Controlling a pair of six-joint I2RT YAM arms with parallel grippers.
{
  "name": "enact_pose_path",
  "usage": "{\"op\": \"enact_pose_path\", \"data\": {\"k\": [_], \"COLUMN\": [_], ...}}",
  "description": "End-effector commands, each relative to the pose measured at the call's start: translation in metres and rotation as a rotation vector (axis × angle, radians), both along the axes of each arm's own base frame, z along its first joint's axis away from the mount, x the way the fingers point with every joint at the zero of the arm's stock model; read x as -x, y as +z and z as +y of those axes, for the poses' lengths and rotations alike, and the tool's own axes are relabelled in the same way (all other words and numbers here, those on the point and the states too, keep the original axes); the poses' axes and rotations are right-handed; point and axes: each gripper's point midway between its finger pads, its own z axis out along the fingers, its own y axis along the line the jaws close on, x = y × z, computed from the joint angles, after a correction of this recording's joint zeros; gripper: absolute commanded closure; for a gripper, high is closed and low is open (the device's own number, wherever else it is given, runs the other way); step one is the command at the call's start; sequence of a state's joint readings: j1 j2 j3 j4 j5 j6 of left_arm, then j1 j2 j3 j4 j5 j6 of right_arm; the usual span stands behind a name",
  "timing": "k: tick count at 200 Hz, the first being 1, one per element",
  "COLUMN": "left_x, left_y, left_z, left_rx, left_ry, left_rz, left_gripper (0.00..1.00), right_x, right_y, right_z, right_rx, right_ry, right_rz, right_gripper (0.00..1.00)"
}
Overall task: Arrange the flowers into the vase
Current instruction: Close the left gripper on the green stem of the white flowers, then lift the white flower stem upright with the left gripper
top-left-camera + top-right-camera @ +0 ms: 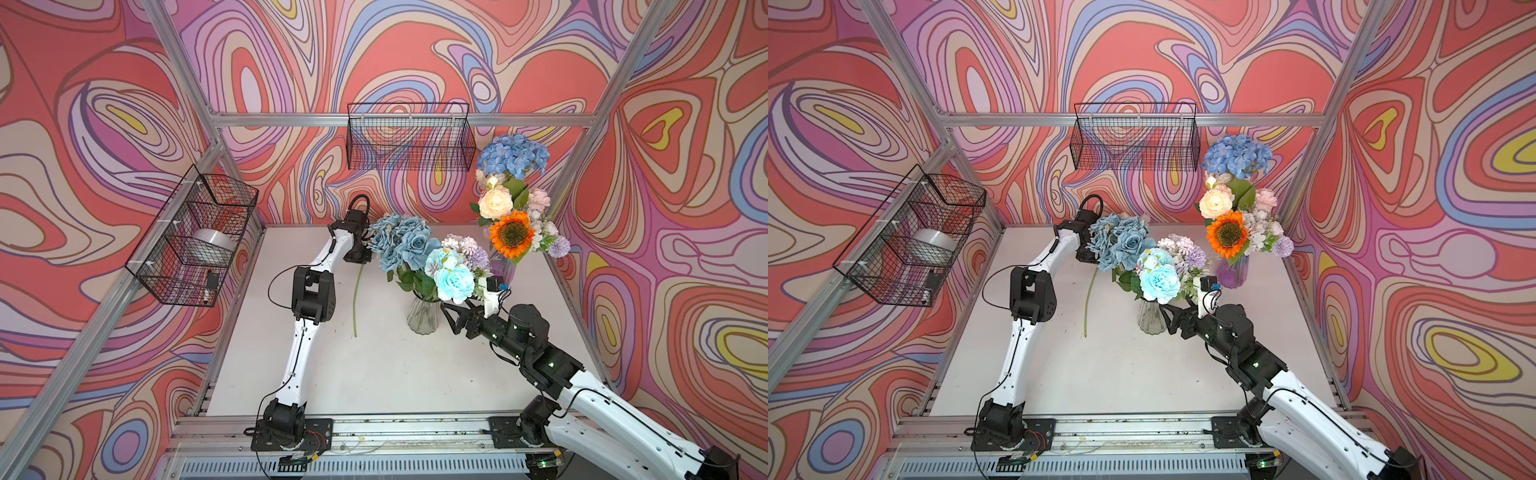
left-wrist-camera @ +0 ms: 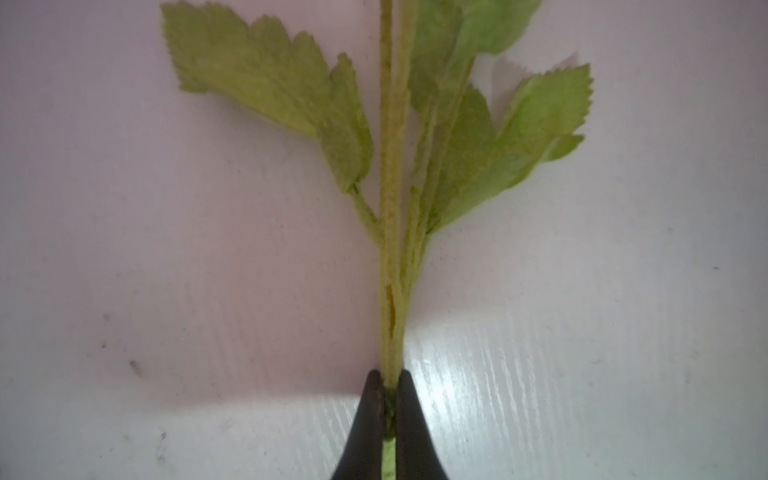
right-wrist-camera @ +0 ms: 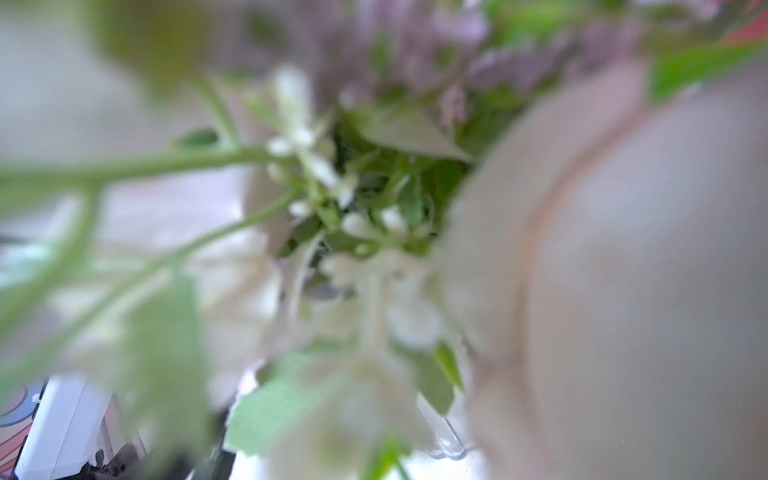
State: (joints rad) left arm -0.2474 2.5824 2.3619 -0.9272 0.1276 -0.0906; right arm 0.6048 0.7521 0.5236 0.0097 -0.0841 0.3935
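While the left end effector [image 2: 389,376] was pressed together on the green stem [image 2: 392,249] of one flower, that stem lay flat along the table [image 1: 374,374], left of the clear glass vase [image 1: 423,318] in both top views. Its bloom could not be made out.

The clear glass vase stood upright near the middle of the table. It held blue roses [image 1: 401,241], pale blue blooms [image 1: 453,278] and lilac clusters [image 1: 469,249].

The purple vase [image 1: 505,270] stood at the back right of the table. It held a blue hydrangea [image 1: 513,156], a peach rose [image 1: 494,202], an orange sunflower [image 1: 511,235] and pink blooms [image 1: 540,199].

The right end effector [image 1: 449,319] was spread, just beside the clear glass vase on its right. Contact with the glass could not be determined.

The side-wall wire basket [image 1: 166,293] held a silver round object [image 1: 212,245] and a small dark item [image 1: 212,280]. A back-wall wire basket [image 1: 411,162] hung above the table.
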Motion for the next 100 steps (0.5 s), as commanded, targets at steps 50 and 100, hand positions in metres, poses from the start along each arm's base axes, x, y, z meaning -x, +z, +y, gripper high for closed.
{"op": "enact_pose_path", "data": {"k": [50, 100], "left_x": [0.045, 0.089], "left_y": [0.069, 0.121], "left_z": [0.026, 0.036], "left_rx": [0.096, 0.289], "left_ry": [0.198, 0.351], "left_rz": [-0.167, -0.361], "left_gripper": [1.0, 1.0], "right_x": [-0.02, -0.041], "right_y": [0.02, 0.022], "right_z": [0.01, 0.011], "right_rx": [-0.005, -0.026], "right_ry": [-0.021, -0.085], "right_rz": [-0.057, -0.067], "right_gripper": [0.02, 0.02]}}
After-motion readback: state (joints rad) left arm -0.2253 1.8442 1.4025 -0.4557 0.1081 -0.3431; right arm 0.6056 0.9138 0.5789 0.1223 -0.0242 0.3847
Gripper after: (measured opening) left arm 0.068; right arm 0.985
